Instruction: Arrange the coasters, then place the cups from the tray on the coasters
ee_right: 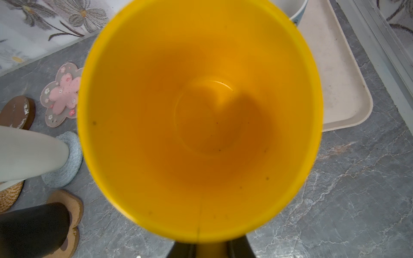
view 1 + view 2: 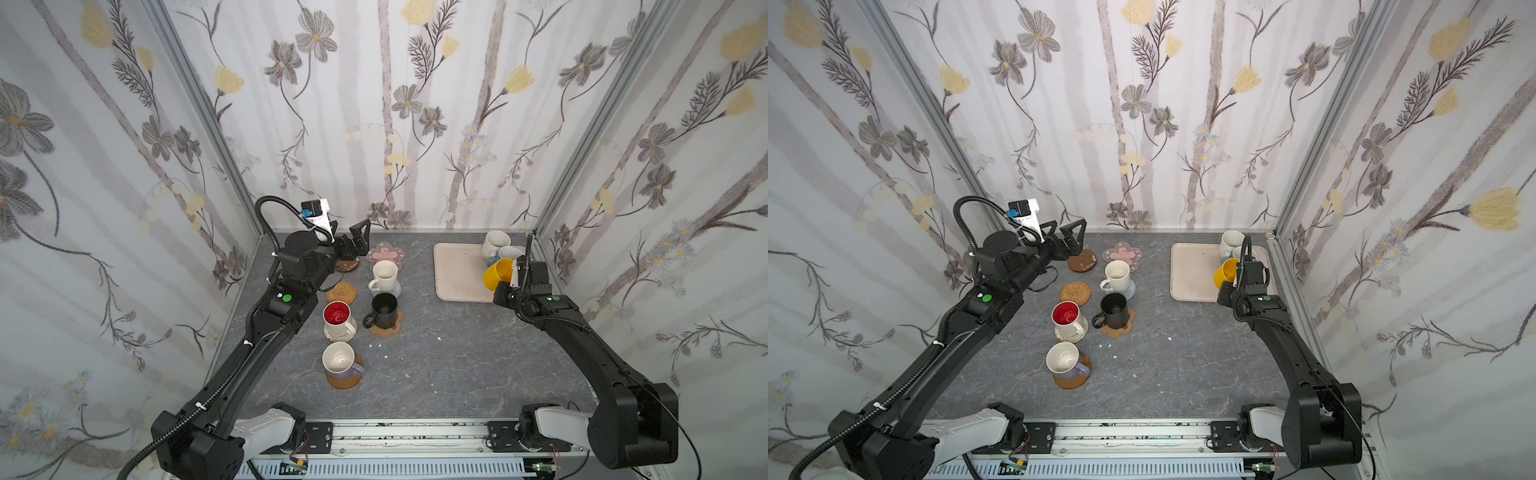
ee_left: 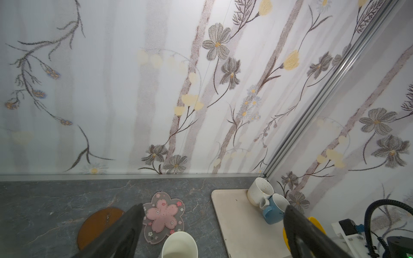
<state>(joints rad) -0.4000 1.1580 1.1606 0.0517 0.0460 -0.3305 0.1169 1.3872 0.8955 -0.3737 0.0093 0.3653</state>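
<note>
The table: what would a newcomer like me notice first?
The yellow cup, tilted in the right gripper over the right side of the tray, fills the right wrist view. Left of centre, four cups stand on coasters, the red-lined cup brightest. The left gripper hangs open at the back.

A grey marbled worktop (image 2: 436, 374) carries a few white crumbs (image 2: 379, 345) near its middle; flowered wallpaper (image 2: 374, 104) covers the three walls around.

Yellow cup (image 1: 201, 111): glossy ceramic; tray (image 2: 457, 270): matt plastic; tabletop (image 2: 436, 365): smooth, marble-look; rattan coaster (image 2: 341, 292) w/ rough weave.
</note>
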